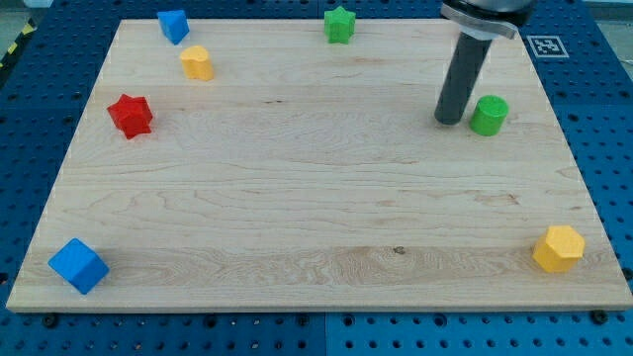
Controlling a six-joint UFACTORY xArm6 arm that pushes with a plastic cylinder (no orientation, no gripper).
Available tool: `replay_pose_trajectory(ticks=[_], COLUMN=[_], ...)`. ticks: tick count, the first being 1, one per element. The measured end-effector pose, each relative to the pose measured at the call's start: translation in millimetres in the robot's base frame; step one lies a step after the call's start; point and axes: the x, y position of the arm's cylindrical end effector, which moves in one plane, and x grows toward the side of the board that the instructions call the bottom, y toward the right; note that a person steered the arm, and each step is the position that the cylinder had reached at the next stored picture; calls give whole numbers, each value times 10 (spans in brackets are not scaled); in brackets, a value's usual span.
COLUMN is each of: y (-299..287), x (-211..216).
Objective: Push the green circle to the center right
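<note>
The green circle (489,115) is a short green cylinder on the wooden board (316,198), towards the view's upper right. My dark rod comes down from the view's top right, and my tip (449,121) rests on the board just to the left of the green circle, a small gap away from it.
A green star (339,25) sits at the top centre. A blue cube (173,26) and a yellow block (197,62) are at the top left, a red star (131,116) at the left, a blue cube (78,265) at the bottom left, a yellow hexagon (559,248) at the bottom right.
</note>
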Motion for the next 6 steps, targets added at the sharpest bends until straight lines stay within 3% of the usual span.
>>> replay_pose_trajectory(ticks=[6], y=[520], x=[22])
